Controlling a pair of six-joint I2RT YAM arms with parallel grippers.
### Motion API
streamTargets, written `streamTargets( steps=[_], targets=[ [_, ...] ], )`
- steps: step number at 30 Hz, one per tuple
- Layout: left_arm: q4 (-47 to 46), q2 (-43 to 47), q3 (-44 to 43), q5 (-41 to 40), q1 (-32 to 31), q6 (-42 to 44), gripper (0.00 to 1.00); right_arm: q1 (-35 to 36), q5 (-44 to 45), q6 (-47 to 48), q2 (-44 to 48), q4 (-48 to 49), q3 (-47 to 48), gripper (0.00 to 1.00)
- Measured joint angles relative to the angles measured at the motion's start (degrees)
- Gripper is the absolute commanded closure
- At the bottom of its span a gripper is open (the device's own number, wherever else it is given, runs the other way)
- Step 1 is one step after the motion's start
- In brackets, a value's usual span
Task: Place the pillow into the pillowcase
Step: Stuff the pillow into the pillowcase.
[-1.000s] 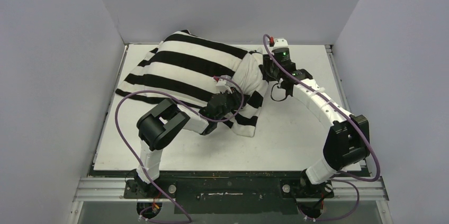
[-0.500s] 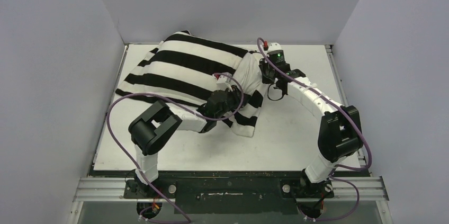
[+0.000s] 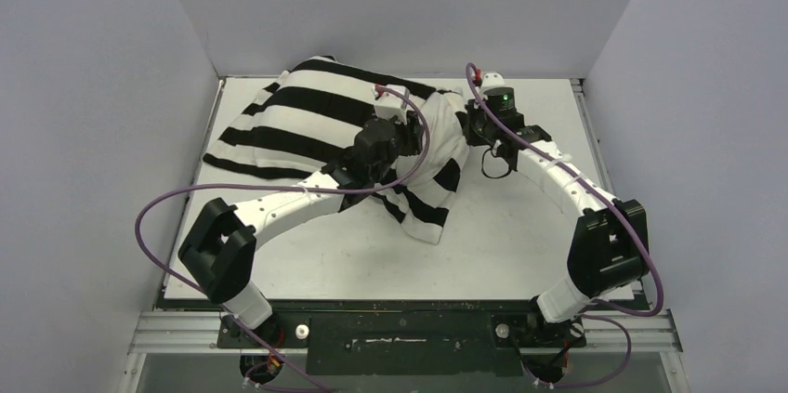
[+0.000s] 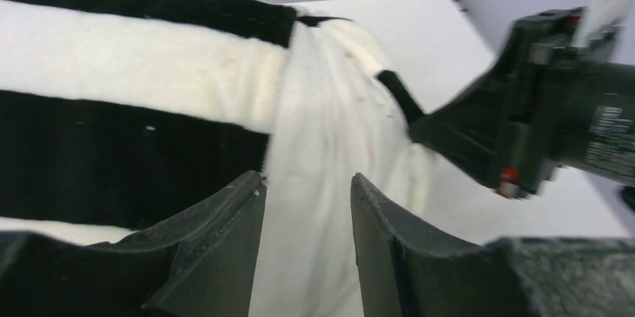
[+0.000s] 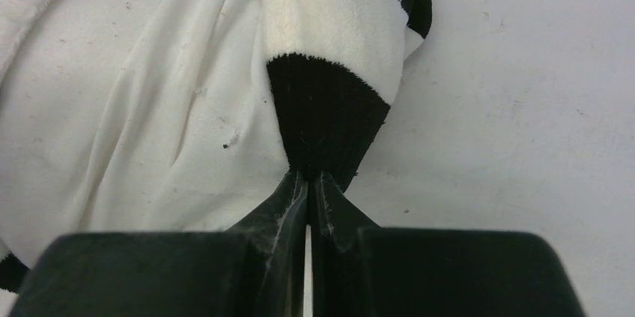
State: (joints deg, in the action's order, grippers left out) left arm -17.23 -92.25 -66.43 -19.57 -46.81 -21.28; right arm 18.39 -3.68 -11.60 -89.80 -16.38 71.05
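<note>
left gripper [image 4: 307, 182] has let go and moved far, jaws spread over the bare right end of the pillow [image 4: 329, 130]. right gripper [image 5: 307, 178] has just pinched the pillowcase [image 5: 326, 118] hem there, ready to pull.

1 pillowcase [image 3: 307, 119]: fuzzy napped cloth, matt.
1 pillow [image 5: 150, 130]: plain off-white woven cloth, matt, creased.
1 table [image 5: 524, 107]: white, smooth, matt, faintly speckled.
left tool [image 4: 307, 182], right tool [image 5: 309, 176]: black plastic, matt.
</note>
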Motion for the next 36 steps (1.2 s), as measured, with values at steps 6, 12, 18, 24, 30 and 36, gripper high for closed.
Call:
streamTargets(
  steps=[6,12,18,24,30,36],
  targets=[
    [3.8,-5.2,-2.8,-7.8,1.2,7.5,0.49,-0.2,-2.6,-1.2,0.2,0.6,-1.0,1.0],
    [4.7,-10.6,-5.1,-11.2,1.9,12.3,0.78,-0.4,-4.1,-2.4,0.4,2.3,-2.1,1.0],
    [3.6,-10.8,-6.3,-5.8,1.7,16.6,1.0,-0.8,-7.2,-7.4,1.3,8.3,-6.0,1.0],
    [1.4,-8.7,-7.2,3.3,1.9,11.4,1.0,-1.6,-13.4,-19.4,1.3,20.4,-8.2,1.0],
    [-6.5,-8.5,-8.5,15.0,4.8,-3.4,1.0,-1.9,-16.3,-28.4,1.3,33.8,-8.2,1.0],
    [-15.3,-8.5,-6.1,21.9,5.4,-16.2,1.0,-2.2,-15.0,-29.8,1.5,38.0,-8.2,1.0]
  ],
)
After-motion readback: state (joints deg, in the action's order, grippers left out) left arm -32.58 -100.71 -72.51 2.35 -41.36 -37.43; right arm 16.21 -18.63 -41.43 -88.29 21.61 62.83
